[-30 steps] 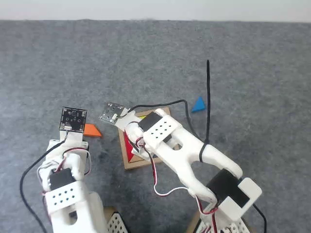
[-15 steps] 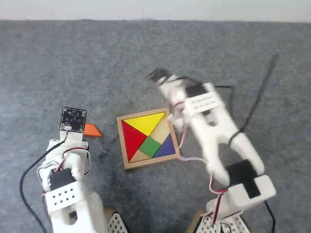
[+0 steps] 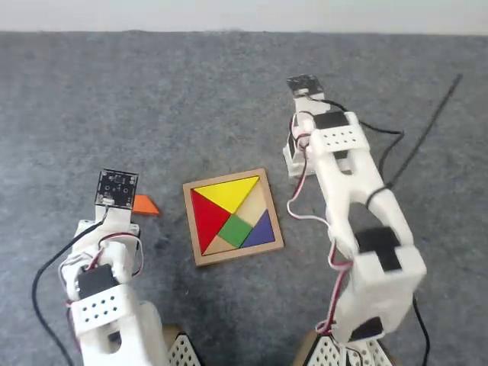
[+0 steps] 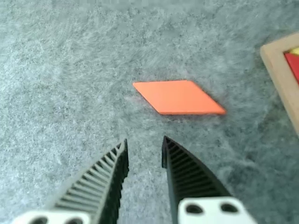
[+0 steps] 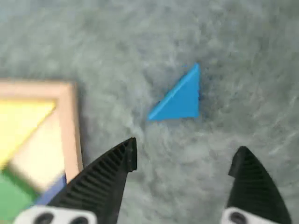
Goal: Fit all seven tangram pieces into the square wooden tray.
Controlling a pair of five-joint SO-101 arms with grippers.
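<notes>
Grey felt surface bearing the square wooden tray, partly filled with coloured pieces. Right end effector, spread wide and empty, hangs over a blue triangle beside the tray. Left end effector, narrowly parted and empty, sits near an orange parallelogram.

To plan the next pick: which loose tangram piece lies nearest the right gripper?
The blue triangle, just ahead of the right gripper; the orange parallelogram lies before the left gripper instead.

the right claw, spread wide, hangs over a blue triangle beside the wooden tray.
</notes>
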